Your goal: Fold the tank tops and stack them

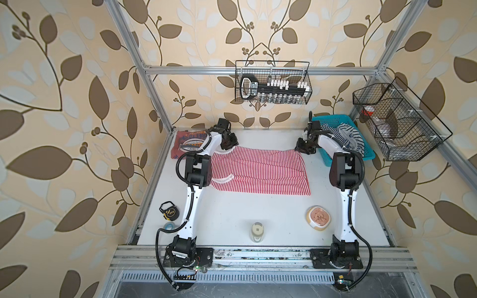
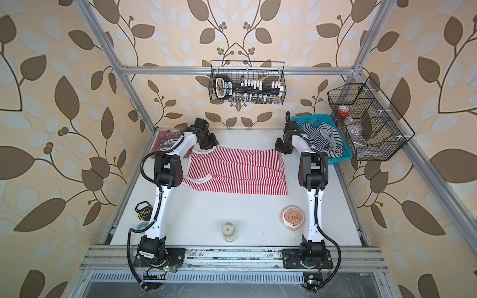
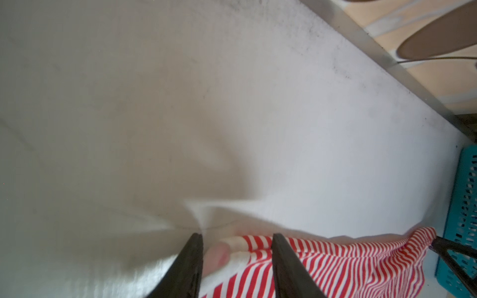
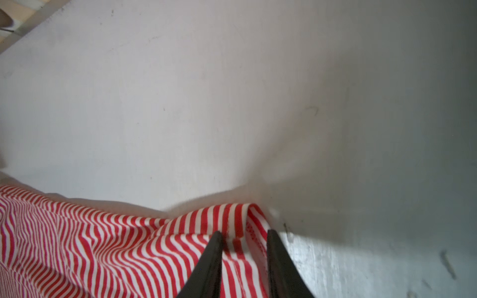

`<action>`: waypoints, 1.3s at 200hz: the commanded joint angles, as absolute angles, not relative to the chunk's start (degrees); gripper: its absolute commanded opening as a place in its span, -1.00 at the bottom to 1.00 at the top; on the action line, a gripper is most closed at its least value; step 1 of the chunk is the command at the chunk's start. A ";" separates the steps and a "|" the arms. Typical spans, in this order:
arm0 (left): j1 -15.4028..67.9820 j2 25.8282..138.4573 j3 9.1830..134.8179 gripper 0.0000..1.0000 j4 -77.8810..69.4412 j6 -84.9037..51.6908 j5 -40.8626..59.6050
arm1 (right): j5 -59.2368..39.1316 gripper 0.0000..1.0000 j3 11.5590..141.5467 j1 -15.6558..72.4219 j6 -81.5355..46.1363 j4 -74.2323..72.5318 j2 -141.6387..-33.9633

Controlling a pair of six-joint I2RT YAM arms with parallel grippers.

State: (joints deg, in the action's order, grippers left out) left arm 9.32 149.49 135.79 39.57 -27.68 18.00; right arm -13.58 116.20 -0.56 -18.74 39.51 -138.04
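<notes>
Red-and-white striped tank top (image 1: pixel 258 172) lies spread flat on the white table (image 1: pixel 232 214), toward 12 o'clock of its centre. Folded brick-red tank top (image 1: pixel 189 143) sits in the table's 10 o'clock corner. At the striped top's 10 o'clock corner, left gripper (image 3: pixel 236 236): jaws apart, astride the white strap trim. At its 2 o'clock corner, right gripper (image 4: pixel 244 232): jaws narrow around a raised hem fold, pinch unclear. A teal basket (image 1: pixel 330 118) stands just beyond.

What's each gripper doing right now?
Left gripper: open, straddling the striped top's strap edge.
Right gripper: the top's corner sits between narrow jaws; grip cannot be told.
</notes>
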 commanded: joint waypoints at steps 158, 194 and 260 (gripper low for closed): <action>9.49 148.91 137.28 -1.00 38.50 -28.37 19.86 | -20.97 -0.67 120.48 -1.85 -21.97 36.36 -141.87; 9.40 148.82 137.28 -1.00 38.28 -28.55 20.49 | -22.02 -0.94 120.35 -2.02 -22.26 36.28 -141.95; 9.14 145.74 134.47 -1.00 35.66 -29.62 21.88 | -22.58 -1.00 115.13 -2.79 -21.80 33.78 -137.42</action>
